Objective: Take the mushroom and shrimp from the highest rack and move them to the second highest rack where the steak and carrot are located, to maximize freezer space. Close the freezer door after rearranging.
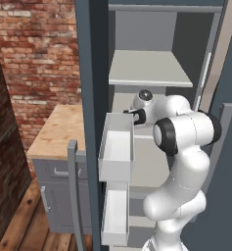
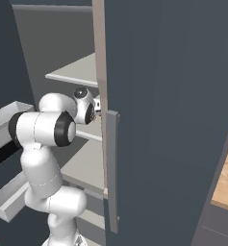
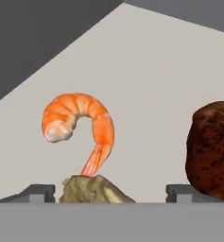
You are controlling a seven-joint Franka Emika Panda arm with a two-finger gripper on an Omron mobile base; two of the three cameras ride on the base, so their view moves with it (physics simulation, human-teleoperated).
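In the hand view an orange curled shrimp (image 3: 78, 120) lies on the pale rack floor (image 3: 146, 85). The dark brown steak (image 3: 212, 149) sits on the same rack at the right edge. A tan mushroom (image 3: 92, 190) rests low in the view between my fingertips (image 3: 38, 191), touching neither of them. My gripper (image 3: 111, 193) is open, jaws wide on either side of the mushroom. The carrot is out of view. In the left base view my hand (image 1: 139, 113) reaches into the freezer just under the top shelf (image 1: 149, 68).
The left freezer door stands open with white bins (image 1: 116, 147) close beside my arm. The right door (image 2: 168, 120) with its grey handle (image 2: 112, 168) is closed beside my elbow. A wooden counter (image 1: 58, 130) and a brick wall lie to the left.
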